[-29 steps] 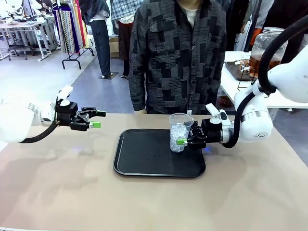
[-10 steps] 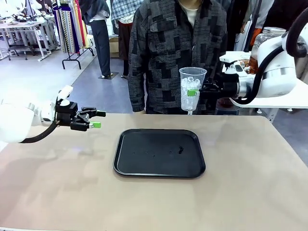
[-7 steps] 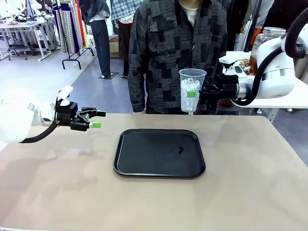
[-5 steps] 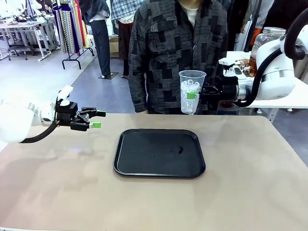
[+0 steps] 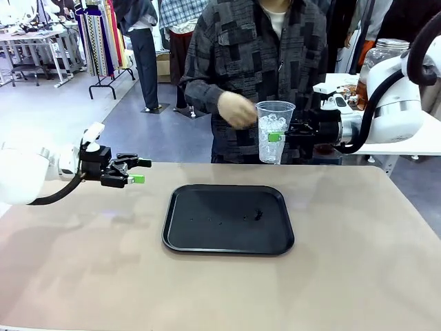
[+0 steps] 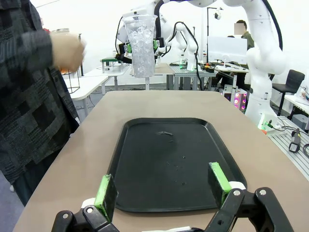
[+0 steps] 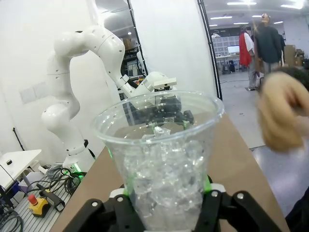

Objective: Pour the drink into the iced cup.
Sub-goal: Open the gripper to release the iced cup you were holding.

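Our right claw [image 5: 276, 136] is clenched on the iced cup [image 5: 274, 114], its green pads pressed to either side of the clear plastic wall. We hold the cup upright in the air above the far edge of the counter [image 5: 96, 269], just in front of the person standing there. The person's hand [image 5: 237, 109], blurred, is beside the cup's rim on its left; we cannot tell whether it touches. Our left claw [image 5: 140, 171] hangs released above the left side of the counter, jaws spread wide and holding nothing.

A black tray [image 5: 207, 224] lies in the middle of the counter, with a few small specks [image 5: 258, 215] on it. The drink [image 5: 363, 84], amber in its clear lidded jar [image 5: 383, 48], stands on a white table at the far right, partly hidden behind our right arm. A rack of striped cloth [image 5: 100, 38] stands at the far left of the room.
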